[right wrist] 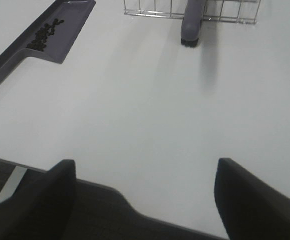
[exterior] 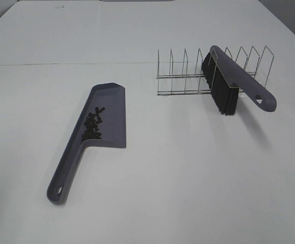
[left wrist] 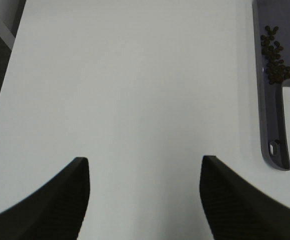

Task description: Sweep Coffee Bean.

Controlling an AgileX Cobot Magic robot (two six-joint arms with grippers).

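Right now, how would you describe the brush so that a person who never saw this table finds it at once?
On the white table, look to the wire rack at the back right. The brush leans across that rack, its black bristles hanging toward the table. Unlike the grey-purple dustpan lying flat to the left, it holds no coffee beans.

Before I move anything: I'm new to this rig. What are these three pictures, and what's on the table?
One picture looks down from a high camera; the other two come from cameras on the robot's two wrists. The dark shapes at the bottom of each wrist view are gripper fingers: left gripper, right gripper. Both are open and hold nothing. On the white table lies a dustpan with the coffee beans already in it. A brush rests in a wire rack.
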